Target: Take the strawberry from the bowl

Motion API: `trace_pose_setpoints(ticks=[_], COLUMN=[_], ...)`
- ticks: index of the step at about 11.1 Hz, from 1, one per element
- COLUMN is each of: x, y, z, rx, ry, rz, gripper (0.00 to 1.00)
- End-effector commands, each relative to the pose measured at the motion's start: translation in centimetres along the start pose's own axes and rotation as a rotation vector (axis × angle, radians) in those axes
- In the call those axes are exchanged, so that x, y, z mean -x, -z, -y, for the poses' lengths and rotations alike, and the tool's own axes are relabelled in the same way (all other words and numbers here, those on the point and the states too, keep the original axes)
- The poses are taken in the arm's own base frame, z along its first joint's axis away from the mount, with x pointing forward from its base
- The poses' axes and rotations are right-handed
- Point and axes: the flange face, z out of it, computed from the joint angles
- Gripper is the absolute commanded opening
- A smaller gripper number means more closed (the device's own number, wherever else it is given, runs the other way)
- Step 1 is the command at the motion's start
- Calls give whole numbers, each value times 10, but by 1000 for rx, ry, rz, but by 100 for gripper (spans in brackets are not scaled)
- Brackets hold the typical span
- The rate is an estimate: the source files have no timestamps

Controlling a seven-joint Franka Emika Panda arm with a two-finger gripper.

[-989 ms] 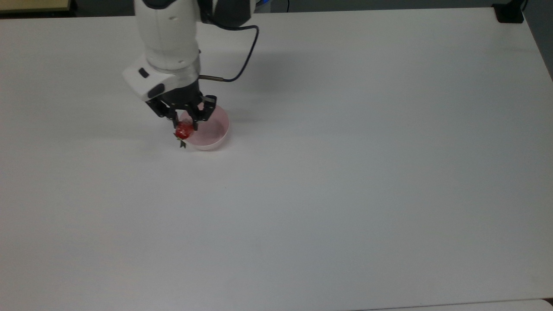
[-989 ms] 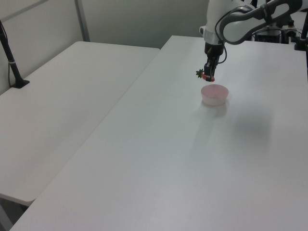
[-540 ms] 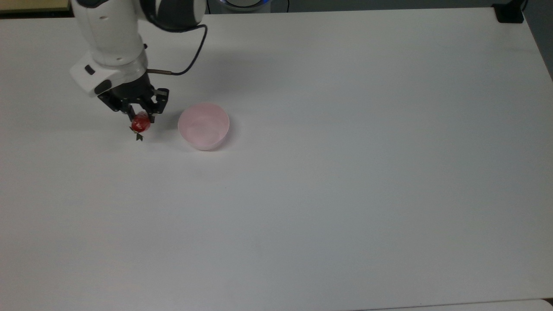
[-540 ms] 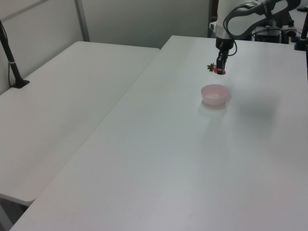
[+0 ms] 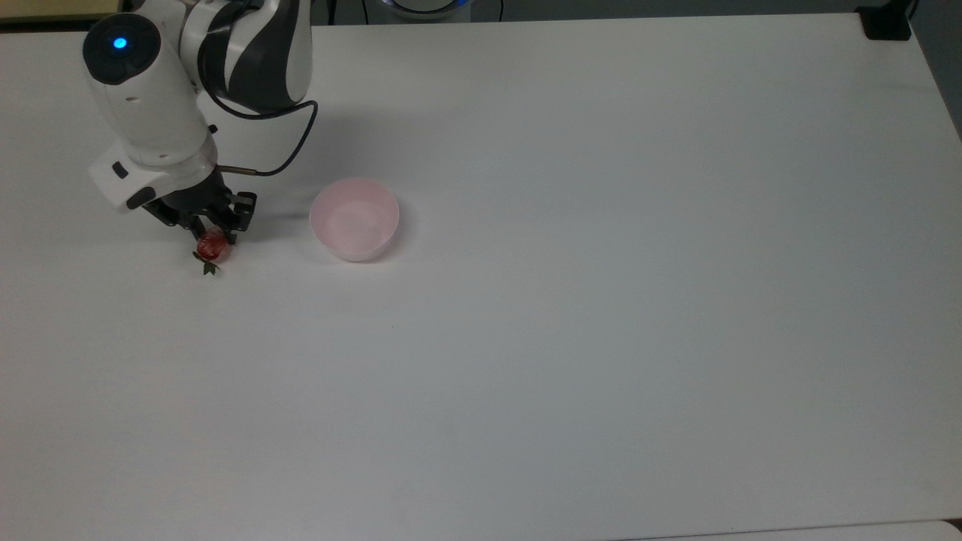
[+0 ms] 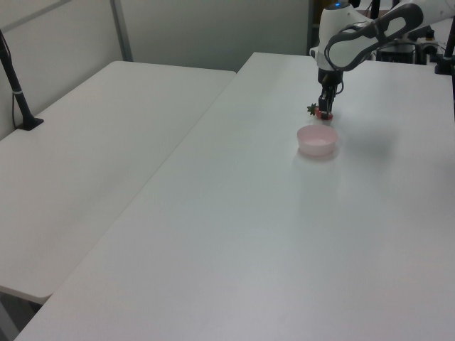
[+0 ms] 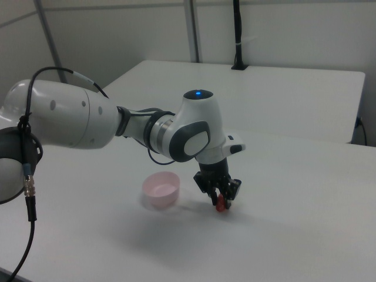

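While the end effector (image 5: 213, 234) grips the strawberry (image 5: 212, 247) low over the surface (image 5: 601, 300), left of the bowl (image 5: 354, 219) in the top view, hold that grip firm. Judged best: lower gently, avoiding crushing.

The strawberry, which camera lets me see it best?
The top view: the strawberry shows red with its green cap pointing away from the gripper that holds it, beside the bowl. In the left view it is a small speck under the arm. In the right view the fingers cover much of it.
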Motion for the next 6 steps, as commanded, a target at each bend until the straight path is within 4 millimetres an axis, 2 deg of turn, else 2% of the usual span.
trace_pose_setpoints(ticks=[1,3,5,6], x=[-3,-5,-8,-11], y=[6,19,68,99], z=[-6,-2,9,25], rx=[2,10,19,16], ry=[0,-12,-104,-144], rz=[-15,-31,-93,-132], gripper=[98,100,100,100])
